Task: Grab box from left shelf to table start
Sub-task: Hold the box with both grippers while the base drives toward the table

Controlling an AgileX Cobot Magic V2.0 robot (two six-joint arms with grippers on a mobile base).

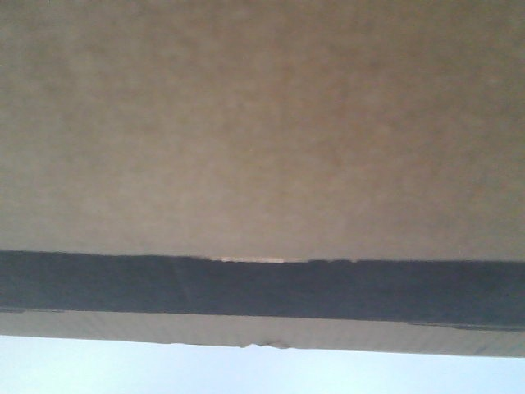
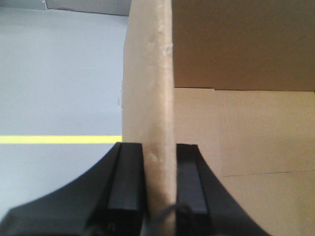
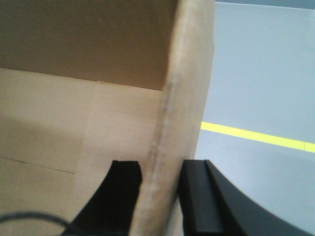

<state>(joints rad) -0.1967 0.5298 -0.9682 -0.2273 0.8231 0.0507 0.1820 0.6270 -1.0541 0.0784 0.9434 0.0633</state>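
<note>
The brown cardboard box (image 1: 262,123) fills nearly the whole front view, very close to the camera, with a black printed band (image 1: 262,287) across its lower part. A strip of the pale bluish table (image 1: 164,369) shows below it. My left gripper (image 2: 159,147) is shut on the box's upright left wall (image 2: 150,73), one black finger on each side. In the same way, my right gripper (image 3: 161,164) is shut on the right wall (image 3: 189,73). Both wrist views look into the open box interior (image 3: 74,113). The left shelf is out of view.
Outside the box walls the wrist views show a grey floor (image 2: 59,73) with a yellow line (image 2: 59,139) on the left and the same kind of yellow line (image 3: 256,135) on the right. A grey edge (image 2: 88,5) runs along the far top.
</note>
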